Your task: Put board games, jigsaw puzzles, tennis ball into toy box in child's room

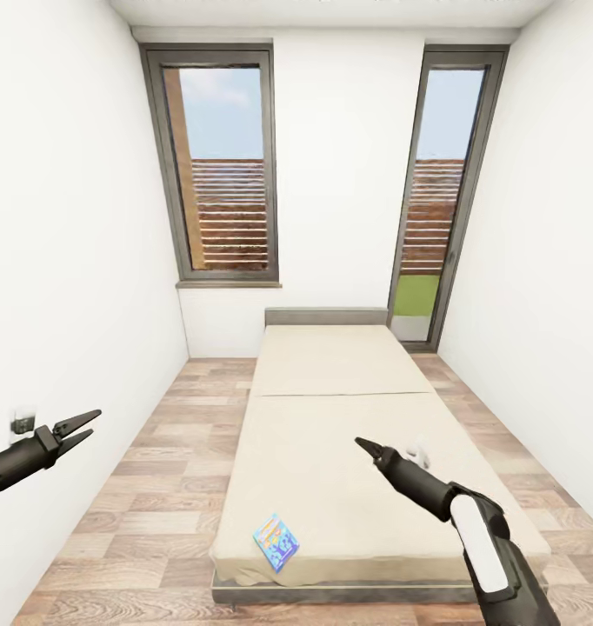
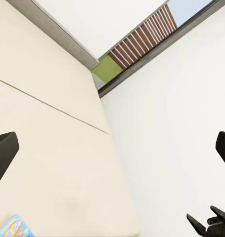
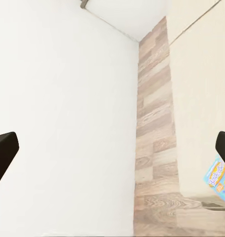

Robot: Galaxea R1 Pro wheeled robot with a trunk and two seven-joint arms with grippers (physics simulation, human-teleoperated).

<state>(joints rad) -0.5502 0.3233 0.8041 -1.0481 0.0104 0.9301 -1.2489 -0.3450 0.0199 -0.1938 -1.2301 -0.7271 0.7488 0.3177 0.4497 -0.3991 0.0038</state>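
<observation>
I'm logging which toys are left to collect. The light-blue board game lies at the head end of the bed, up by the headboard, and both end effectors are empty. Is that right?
Not quite. In the head view the light-blue board game lies at the foot end of the bed, near the corner closest to the robot. The left end effector and right end effector are indeed empty.
</observation>
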